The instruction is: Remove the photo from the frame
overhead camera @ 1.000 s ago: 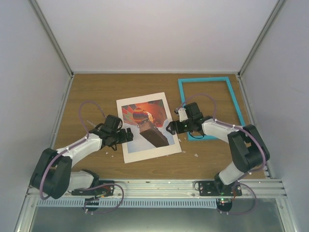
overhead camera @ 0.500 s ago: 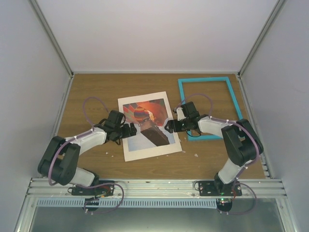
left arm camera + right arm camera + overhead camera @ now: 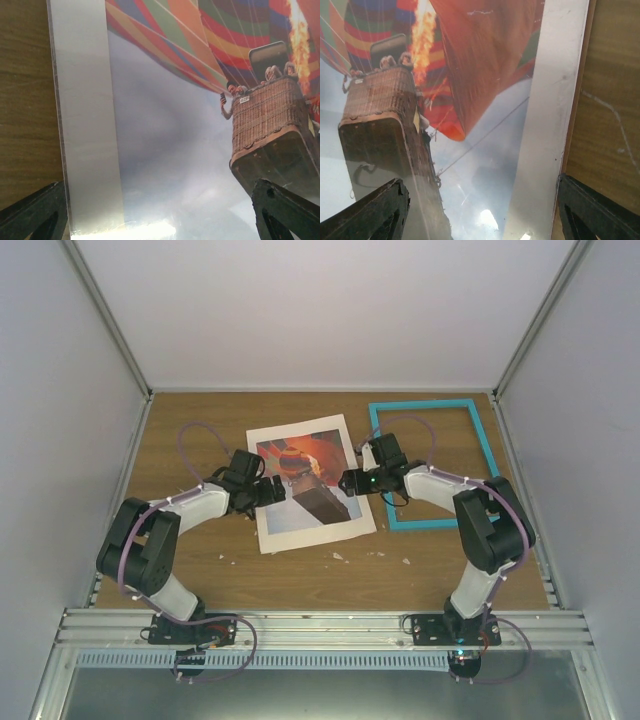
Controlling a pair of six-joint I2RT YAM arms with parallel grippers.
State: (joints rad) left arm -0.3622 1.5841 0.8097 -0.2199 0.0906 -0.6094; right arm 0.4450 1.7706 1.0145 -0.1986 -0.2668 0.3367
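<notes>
The desk (image 3: 200,580) is brown wood with a fine grain. Left of the photo, the left arm (image 3: 180,515) is made of hard black and white parts, and a thin purple cord loops over it. The left fingers (image 3: 287,210) are black and blunt. They are spread as wide as they go and hold nothing. One sits over the bare wood at the photo's left edge, the other over the photo. I cannot tell if they touch the paper.

The photo (image 3: 305,495) is out of the frame and lies flat on the desk, a bit turned. It is a smooth, shiny sheet shaped like a rectangle with a plain white border. It shows a striped orange and red balloon, a flame and a brown woven basket.

At the photo's right edge, the right fingers (image 3: 370,210) are wide apart too and hold nothing. One is over the picture, the other over the wood. The right arm (image 3: 440,485) looks like the left one.

Just right of the photo lies the frame (image 3: 430,405), a thin turquoise rectangle with wood showing through its middle. The right arm crosses its near corner.

Below the photo are a few small white bits (image 3: 337,556).

There is one photo, one frame, two arms, and two fingers on each.
</notes>
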